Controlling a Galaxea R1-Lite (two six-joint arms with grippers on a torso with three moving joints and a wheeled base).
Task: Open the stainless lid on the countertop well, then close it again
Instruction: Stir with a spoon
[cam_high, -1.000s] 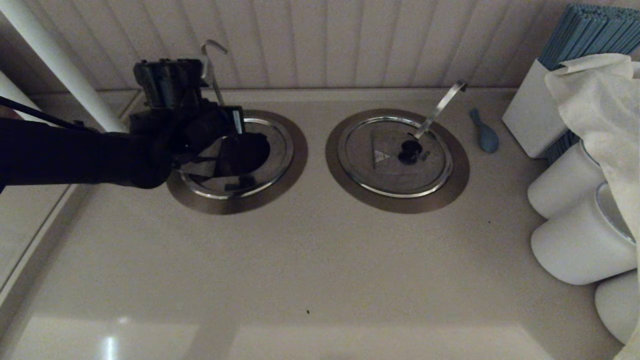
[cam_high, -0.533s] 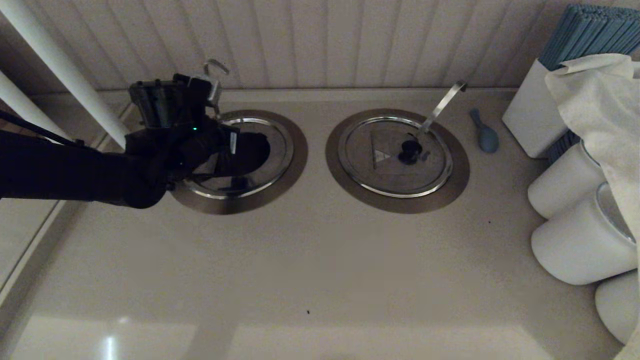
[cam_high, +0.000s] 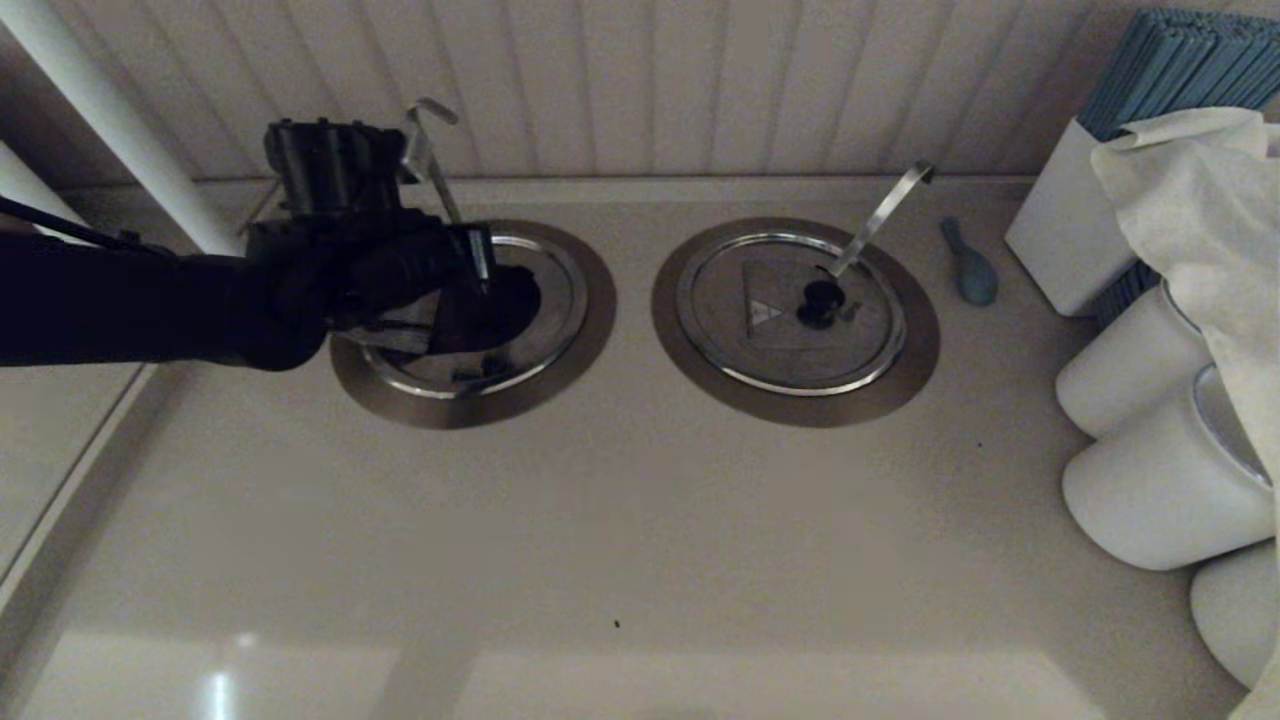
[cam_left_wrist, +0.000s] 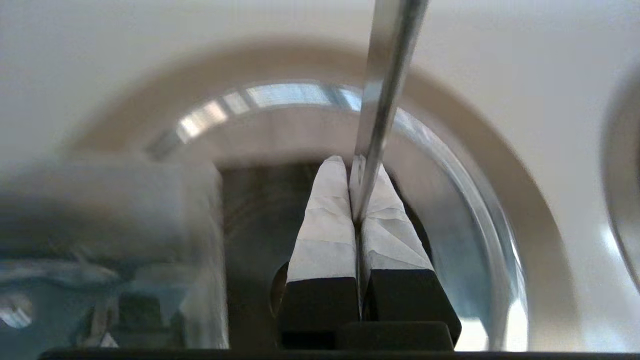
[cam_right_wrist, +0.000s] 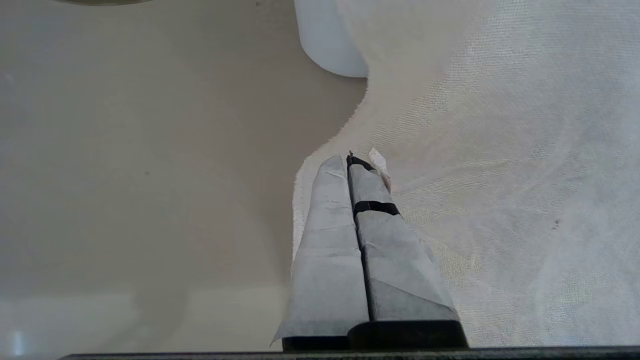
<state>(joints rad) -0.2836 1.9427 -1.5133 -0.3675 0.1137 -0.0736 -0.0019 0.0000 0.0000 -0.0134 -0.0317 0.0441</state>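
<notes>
The right gripper (cam_right_wrist: 350, 159) hangs over the near right part of the bench (cam_high: 640, 540), beside a white cloth (cam_right_wrist: 500, 150); its two fingers are pressed together and hold nothing.

Farther in, at the back left of the bench, is the countertop well (cam_high: 575, 345) with its wide metal flange. The left gripper (cam_left_wrist: 351, 165) is over this well, and its wrapped fingers (cam_left_wrist: 325, 220) are closed tightly. The thin hooked handle (cam_high: 428, 150) passes just at the fingertips, touching them, but I cannot tell if it is really pinched between. The stainless lid (cam_high: 545, 330) lies on the well, partly hidden under the arm; its flap seems raised, showing a dark opening.

Toward the back right sits the twin lid (cam_high: 790, 310), closed, with a flat slanted handle (cam_high: 880, 215). A blue spoon (cam_high: 968, 265) lies beside it.
</notes>
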